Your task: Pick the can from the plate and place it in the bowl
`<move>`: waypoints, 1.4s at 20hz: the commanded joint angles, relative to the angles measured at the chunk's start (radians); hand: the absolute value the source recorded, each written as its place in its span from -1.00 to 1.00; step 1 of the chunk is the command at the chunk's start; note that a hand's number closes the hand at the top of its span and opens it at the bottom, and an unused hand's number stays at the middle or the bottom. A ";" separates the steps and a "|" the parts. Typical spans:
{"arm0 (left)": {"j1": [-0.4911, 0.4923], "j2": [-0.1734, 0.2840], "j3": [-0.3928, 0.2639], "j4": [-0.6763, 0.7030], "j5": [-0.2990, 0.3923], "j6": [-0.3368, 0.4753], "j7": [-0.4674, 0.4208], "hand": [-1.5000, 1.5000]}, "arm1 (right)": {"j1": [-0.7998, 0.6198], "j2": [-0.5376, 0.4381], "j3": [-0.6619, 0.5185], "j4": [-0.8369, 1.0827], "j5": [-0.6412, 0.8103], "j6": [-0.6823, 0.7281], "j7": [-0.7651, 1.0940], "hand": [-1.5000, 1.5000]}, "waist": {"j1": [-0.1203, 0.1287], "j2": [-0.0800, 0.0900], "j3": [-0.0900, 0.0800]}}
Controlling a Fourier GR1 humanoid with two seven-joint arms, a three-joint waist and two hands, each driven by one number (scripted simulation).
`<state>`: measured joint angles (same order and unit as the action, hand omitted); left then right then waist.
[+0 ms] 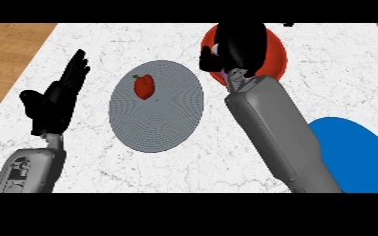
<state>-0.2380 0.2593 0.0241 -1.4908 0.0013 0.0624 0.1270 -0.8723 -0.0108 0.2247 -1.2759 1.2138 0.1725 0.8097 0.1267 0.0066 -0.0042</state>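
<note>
Can itself is hidden; the right hand (238,47) curls its fingers over one red bowl (275,55), contents unseen. One grey plate (156,125) carries one red pepper (144,86). Left hand (55,100) rests open.

A pepper (144,86) lies on the plate (156,125) mid-table; the bowl (275,50) sits behind it, toward the table's right.
</note>
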 commanded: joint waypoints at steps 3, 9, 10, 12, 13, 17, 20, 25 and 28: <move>-0.015 0.006 0.002 0.011 -0.011 0.002 0.002 0.00 | -0.230 0.010 0.136 0.091 -0.036 -0.181 0.349 1.00 | -0.009 0.004 0.001; -0.019 0.040 0.065 0.016 0.030 -0.016 0.016 0.00 | -0.397 0.010 0.094 0.305 -0.111 -0.299 0.380 1.00 | -0.051 0.006 0.002; 0.011 0.018 0.051 0.045 0.005 0.001 -0.028 0.00 | -0.364 0.010 0.086 0.300 -0.120 -0.352 0.337 1.00 | -0.072 0.005 0.003; 0.002 0.036 0.067 -0.006 0.019 -0.001 0.021 0.00 | -0.367 0.010 0.082 0.369 -0.145 -0.421 0.319 1.00 | -0.063 0.004 0.003; 0.021 0.004 0.048 0.033 -0.016 0.031 -0.040 0.00 | -0.348 0.010 0.039 0.391 -0.162 -0.463 0.268 1.00 | -0.069 0.008 0.003; 0.097 0.026 0.061 -0.048 0.012 -0.007 -0.038 0.00 | -0.301 0.005 -0.026 0.508 -0.148 -0.580 0.139 1.00 | -0.077 0.005 0.004; 0.049 0.041 0.077 -0.073 0.016 0.002 0.033 0.00 | -0.331 0.010 -0.068 0.611 -0.170 -0.643 0.052 1.00 | -0.086 0.003 0.004; 0.055 0.014 0.054 -0.060 -0.022 0.022 -0.001 0.00 | -0.365 -0.065 -0.168 0.774 -0.225 -0.713 -0.125 1.00 | -0.082 0.011 0.004; 0.088 0.002 0.061 -0.050 0.002 0.003 -0.026 0.00 | -0.360 -0.079 -0.202 0.847 -0.249 -0.757 -0.215 1.00 | -0.079 0.011 0.004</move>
<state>-0.1848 0.2689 0.0809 -1.5447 -0.0070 0.0795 0.1343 -1.2335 -0.0539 0.0747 -0.5246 0.9960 -0.5221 0.7057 0.0443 0.0158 -0.0001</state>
